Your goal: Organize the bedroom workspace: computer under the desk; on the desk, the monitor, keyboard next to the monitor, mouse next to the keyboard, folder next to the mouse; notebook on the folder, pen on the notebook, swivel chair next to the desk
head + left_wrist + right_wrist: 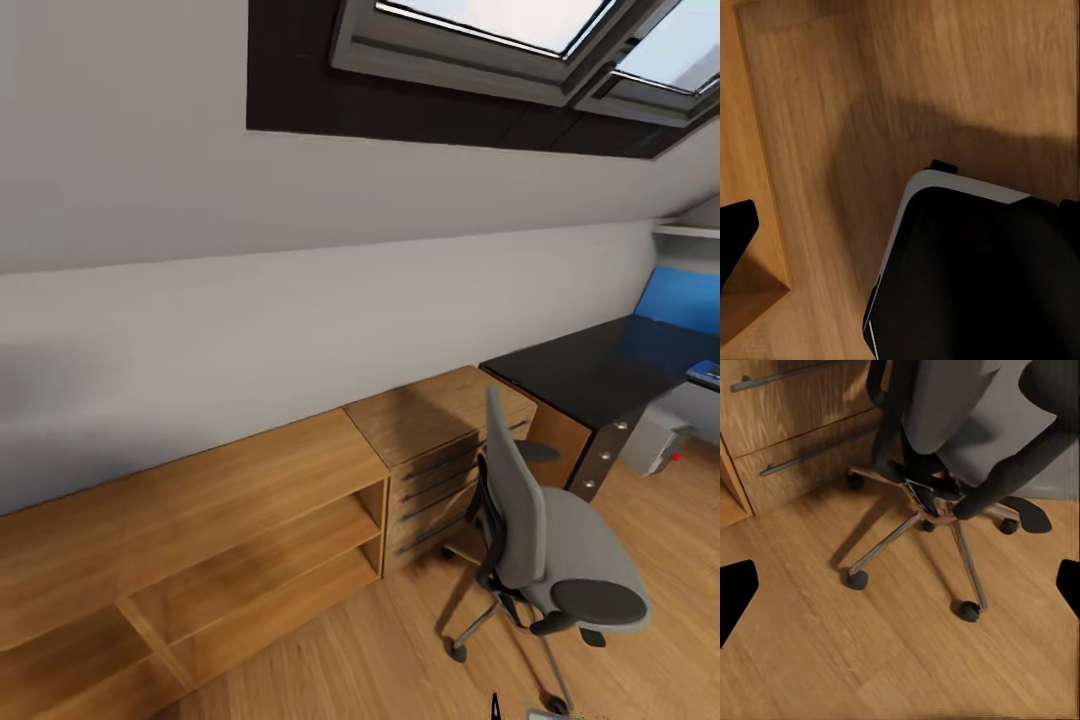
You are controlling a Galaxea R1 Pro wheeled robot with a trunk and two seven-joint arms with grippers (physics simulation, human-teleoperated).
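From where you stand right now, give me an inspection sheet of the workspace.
Surface: black desk, the part in view mostly bare.
Job's things: swivel chair on the floor in front of the wooden drawer unit, near the desk's drawer end, seat bare; computer under the desk.
Clutter: a small blue-edged item at the desk's far edge, cut off by the frame, cannot identify.
Hands: right hand open, over the chair's base; left hand has both fingers in view, open.
Cables: nothing seen.
Surroundings: low wooden shelf, blue wall panel, skylight, wood floor.
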